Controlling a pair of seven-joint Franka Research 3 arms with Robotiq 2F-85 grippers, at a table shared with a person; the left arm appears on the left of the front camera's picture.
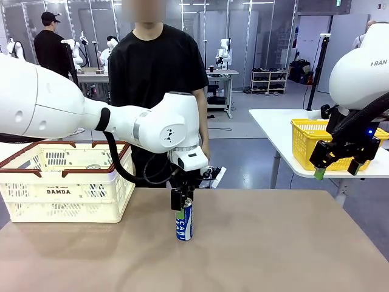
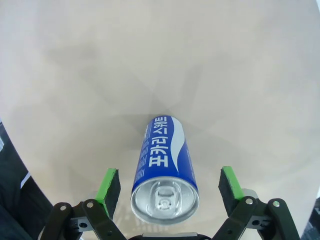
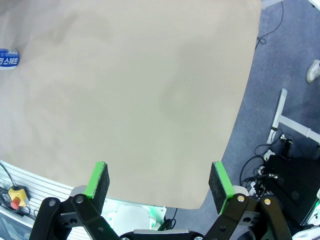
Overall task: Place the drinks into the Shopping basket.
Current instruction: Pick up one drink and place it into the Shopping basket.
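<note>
The blue-and-white can stands upright on the tan table, just below centre at about 6 o'clock in the front view. The left gripper hangs directly over it, fingers pointing down around the can's top. From the front the black fingers hide the silver lid and it is hard to tell whether they touch the can. The left wrist view settles that: the blue-and-white can sits between the two green pads, with clear tabletop showing on either side, so the jaws are spread wide and grip nothing. That view also shows the pull-tab lid and white lettering down the blue side.

The Shopping basket rests at 9 o'clock on the table's left edge, well apart from the can; a silver can top shows inside it over the rim, seen from the front alone.

The right gripper is raised at 3 o'clock, off the table's right side, in front of a yellow basket on another table. Its own camera shows the right gripper with jaws wide apart and empty over the table's corner, and a sliver of the blue can at 10 o'clock on the frame's edge.

A person in a black shirt stands at 12 o'clock behind the table
</note>
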